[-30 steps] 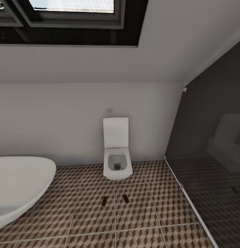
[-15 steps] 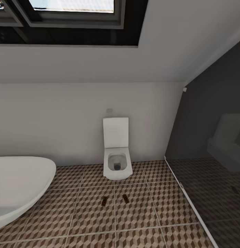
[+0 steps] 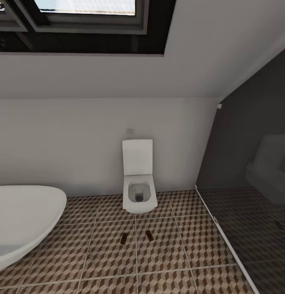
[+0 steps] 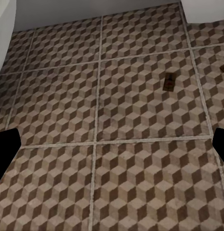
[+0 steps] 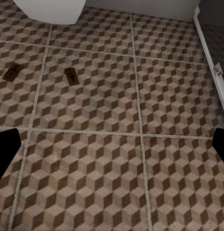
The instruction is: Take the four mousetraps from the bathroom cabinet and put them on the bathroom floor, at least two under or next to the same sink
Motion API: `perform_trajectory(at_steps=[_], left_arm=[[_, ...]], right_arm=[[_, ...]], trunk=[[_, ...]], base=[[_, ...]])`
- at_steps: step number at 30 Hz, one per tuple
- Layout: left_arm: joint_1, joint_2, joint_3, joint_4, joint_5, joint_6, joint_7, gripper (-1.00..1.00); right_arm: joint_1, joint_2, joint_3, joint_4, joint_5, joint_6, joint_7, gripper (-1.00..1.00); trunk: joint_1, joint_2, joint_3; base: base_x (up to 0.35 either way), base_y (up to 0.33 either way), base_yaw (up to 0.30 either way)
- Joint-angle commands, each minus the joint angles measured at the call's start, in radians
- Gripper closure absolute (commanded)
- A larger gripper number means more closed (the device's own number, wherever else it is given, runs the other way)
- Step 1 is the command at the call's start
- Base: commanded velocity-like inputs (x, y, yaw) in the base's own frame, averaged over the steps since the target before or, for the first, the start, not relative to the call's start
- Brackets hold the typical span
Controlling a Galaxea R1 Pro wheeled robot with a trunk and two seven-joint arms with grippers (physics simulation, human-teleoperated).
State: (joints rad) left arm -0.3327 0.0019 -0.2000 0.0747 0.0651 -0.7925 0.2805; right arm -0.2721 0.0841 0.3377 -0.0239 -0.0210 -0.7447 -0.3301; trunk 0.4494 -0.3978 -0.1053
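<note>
Two mousetraps (image 3: 123,239) (image 3: 149,235) lie flat on the bathroom floor (image 3: 179,245), just in front of a white toilet (image 3: 138,192); a bathtub (image 3: 24,216) sits at near left; both hands spread wide, holding nothing.

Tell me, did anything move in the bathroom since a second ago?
No, nothing visibly changed. The two mousetraps lie on the bathroom floor in front of the toilet, just as before, and the bathtub and the camera view stayed the same too.
</note>
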Motion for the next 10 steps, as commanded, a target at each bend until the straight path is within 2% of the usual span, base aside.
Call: perform_trajectory(at_steps=[1, 10], left_arm=[[-0.002, 0.0, -0.009, 0.004, 0.006, -0.005, 0.002, -1.0], [-0.002, 0.0, -0.009, 0.004, 0.006, -0.005, 0.002, -1.0]], right_arm=[[-0.001, 0.0, 0.008, 0.001, -0.002, -0.001, -0.007, -1.0], [-0.001, 0.0, 0.008, 0.001, -0.002, -0.001, -0.007, -1.0]], trunk=[[0.001, -0.002, -0.002], [0.001, -0.002, -0.002]], base=[[0.0, 0.0, 0.0], [0.0, 0.0, 0.0]])
